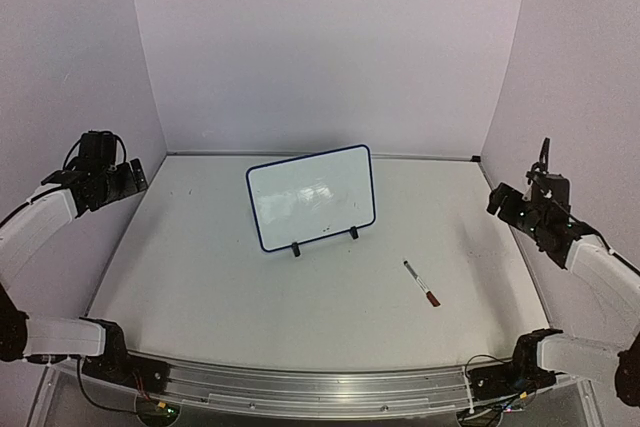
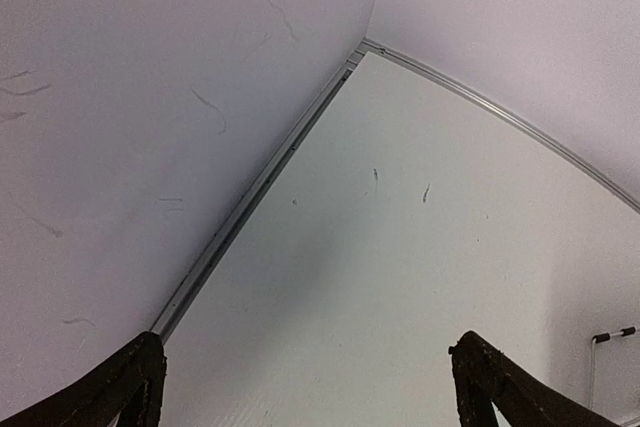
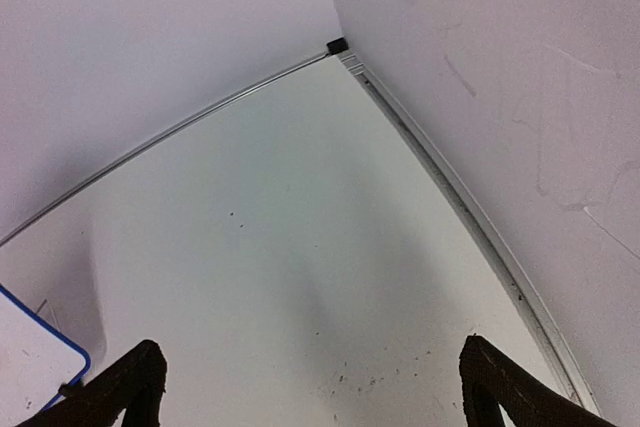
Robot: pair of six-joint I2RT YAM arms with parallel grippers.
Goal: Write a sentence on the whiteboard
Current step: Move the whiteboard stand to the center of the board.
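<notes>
Black, wide open and empty, our left gripper [image 1: 138, 176] hangs by the left wall [image 1: 60, 57], the whiteboard [image 1: 312, 197] stands mid-table, seemingly unwritten, the marker [image 1: 421, 283] lies to its right, and our right gripper [image 1: 499, 199], equally spread and empty, should, we judge, fetch it first.

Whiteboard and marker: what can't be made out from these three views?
1. whiteboard, top view: small and glary; whether anything is written can't be told.
2. Same board, right wrist view: only a corner shows, cut by the left edge.
3. marker, top view: too small to tell if capped.
4. Left wrist view: thin black-tipped rod at right edge, cut off; unidentifiable.
</notes>
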